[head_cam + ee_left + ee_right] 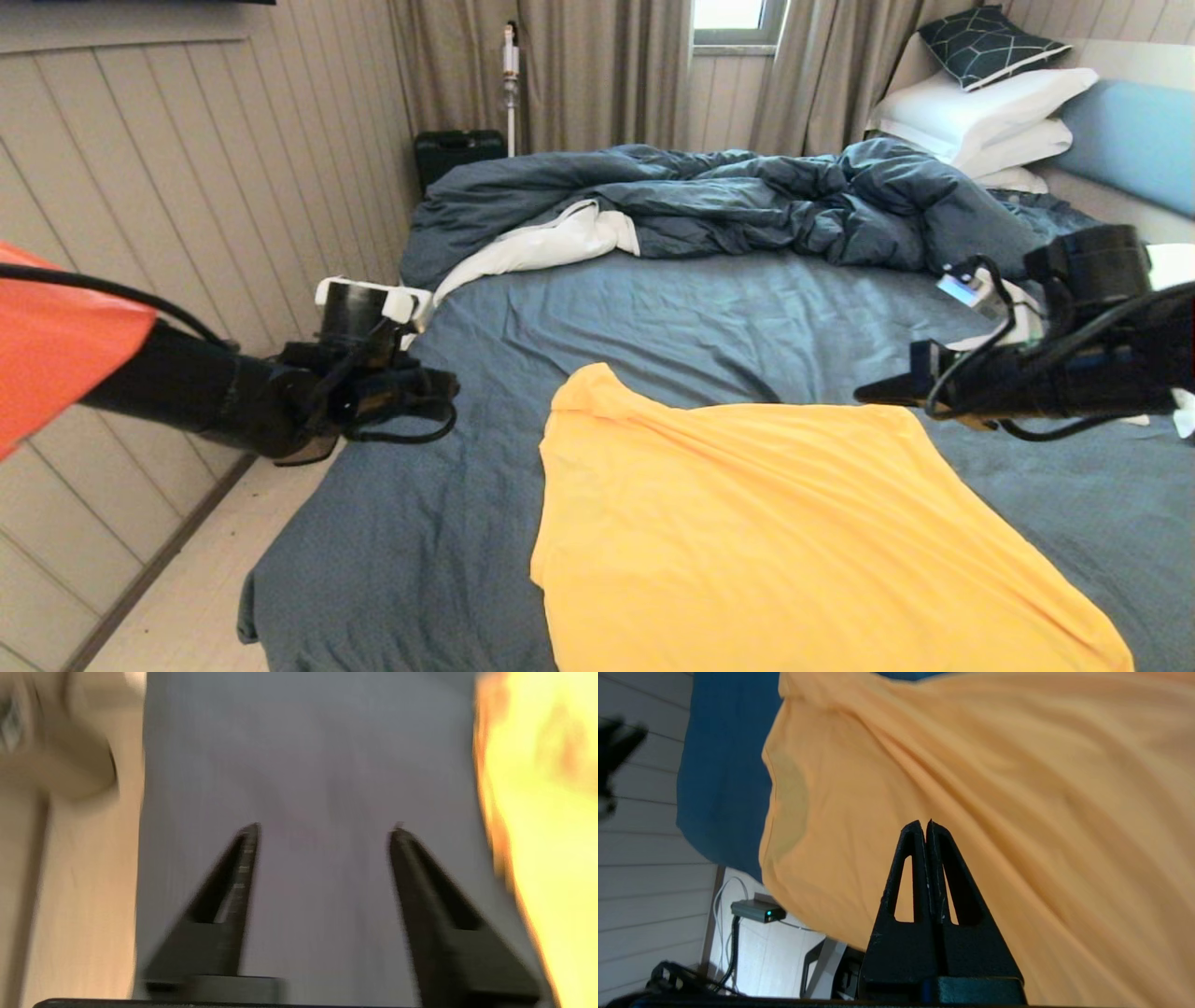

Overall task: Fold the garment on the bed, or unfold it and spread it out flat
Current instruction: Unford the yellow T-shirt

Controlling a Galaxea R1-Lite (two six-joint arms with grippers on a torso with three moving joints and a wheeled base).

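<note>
- Lying spread over the near half of the large double bed with the dark blue-grey sheet point(672, 308): the plain bright yellow short-sleeved T-shirt of thin soft fabric point(766, 532), running from centre toward 5 o'clock in the head view, one corner peaking toward 11 o'clock, diagonal creases crossing it; probably mid-spreading, not yet flat.
- Hovering at 9 o'clock beside the bed's edge, apart from the T-shirt: the black left pincer point(439, 401), fingers standing apart with only sheet showing between them in the left wrist view point(322, 830); gripping nothing, likely lining up for the cloth's near edge.
- Hanging at 3 o'clock just above the T-shirt's far corner: the black right pincer point(868, 392), fingers pressed together point(926, 826) over yellow fabric, no cloth caught between them as far as visible.
- Sitting bunched at 12 o'clock, well clear of the work: the rumpled dark blue duvet point(747, 201); stacked at 1 o'clock, the white pillows point(980, 117).
- Showing no readable brand, label or writing anywhere; no print discernible on the T-shirt's visible side.
</note>
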